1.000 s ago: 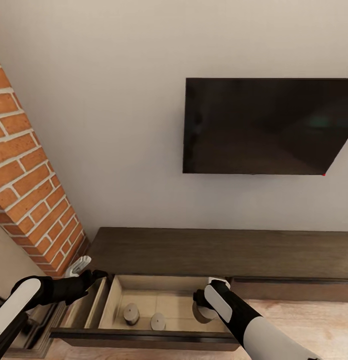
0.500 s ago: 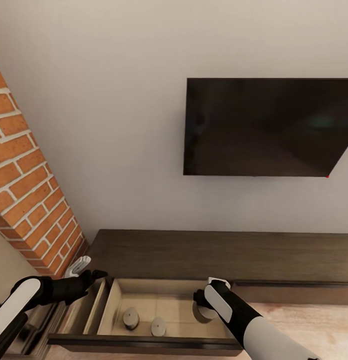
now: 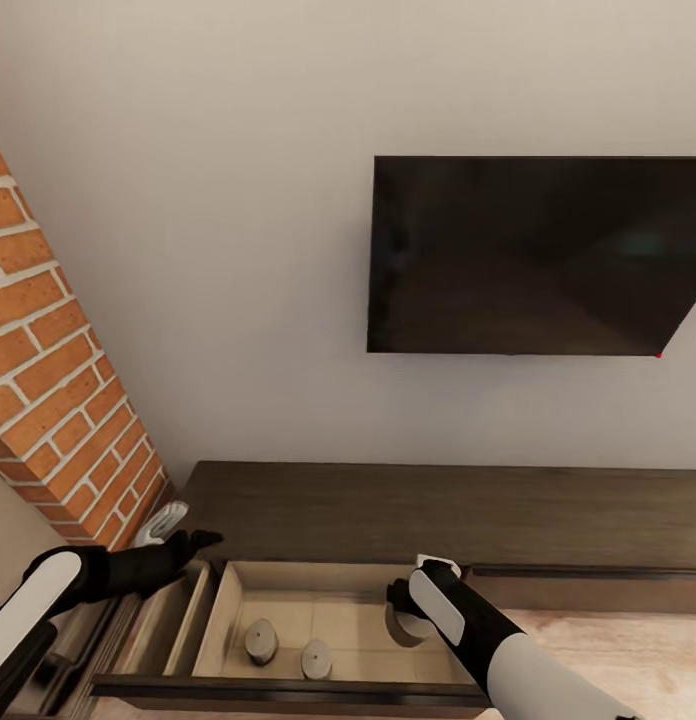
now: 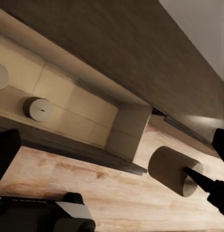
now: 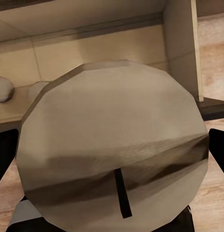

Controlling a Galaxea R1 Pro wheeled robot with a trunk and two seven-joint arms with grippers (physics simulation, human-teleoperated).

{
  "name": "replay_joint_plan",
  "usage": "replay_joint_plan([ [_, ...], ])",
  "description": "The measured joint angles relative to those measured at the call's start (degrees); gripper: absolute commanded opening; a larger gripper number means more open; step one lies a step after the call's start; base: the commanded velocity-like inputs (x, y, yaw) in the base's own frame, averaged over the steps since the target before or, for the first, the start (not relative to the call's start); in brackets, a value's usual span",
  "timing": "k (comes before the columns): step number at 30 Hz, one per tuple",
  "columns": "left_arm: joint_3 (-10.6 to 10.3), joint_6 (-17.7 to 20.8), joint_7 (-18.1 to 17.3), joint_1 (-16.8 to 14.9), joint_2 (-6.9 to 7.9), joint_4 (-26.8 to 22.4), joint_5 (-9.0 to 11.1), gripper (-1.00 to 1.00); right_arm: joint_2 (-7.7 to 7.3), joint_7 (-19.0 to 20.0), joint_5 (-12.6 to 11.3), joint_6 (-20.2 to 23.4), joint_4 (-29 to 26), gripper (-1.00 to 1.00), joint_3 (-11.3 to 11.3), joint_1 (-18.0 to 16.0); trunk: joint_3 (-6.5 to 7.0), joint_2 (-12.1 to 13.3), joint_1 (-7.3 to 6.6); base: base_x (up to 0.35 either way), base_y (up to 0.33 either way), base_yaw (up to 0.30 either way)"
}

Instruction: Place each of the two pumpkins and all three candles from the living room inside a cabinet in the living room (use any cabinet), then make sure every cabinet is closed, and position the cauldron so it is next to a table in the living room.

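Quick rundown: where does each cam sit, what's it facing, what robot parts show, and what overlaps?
Head: high on the robot, looking down at the cabinet, its open drawer, TV; both arms show.
Left wrist: on the left arm, facing the drawer and the third candle in the right gripper.
Right wrist: on the right arm, close on that candle, over the drawer.
Shared: two candles in the drawer.

A home living room; a flat dark television [image 3: 533, 255] hangs on a pale wall above a long low wood-grain cabinet [image 3: 438, 508]; a brick column [image 3: 58, 370] beside it; wooden floor [image 3: 628, 640].
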Motion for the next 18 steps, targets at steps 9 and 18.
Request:
replay_joint_plan([
  [9, 0.3, 8.1, -1.6, 0.1, 0.22, -2.3, 11.0, 1.0, 0.04, 0.2, 0.1, -0.1, 0.0, -1.0, 0.1, 0.0, -0.72, -1.6, 0.88, 0.0, 0.0, 0.0],
  [18, 1.6, 9.9, -6.9, 0.1, 0.53, -3.2, 20.8, 1.0, 0.05, 0.2, 0.0, -0.1, 0.0, -1.0, 0.2, 0.0, -2.34, -5.2, 2.86, 0.0, 0.0, 0.0],
])
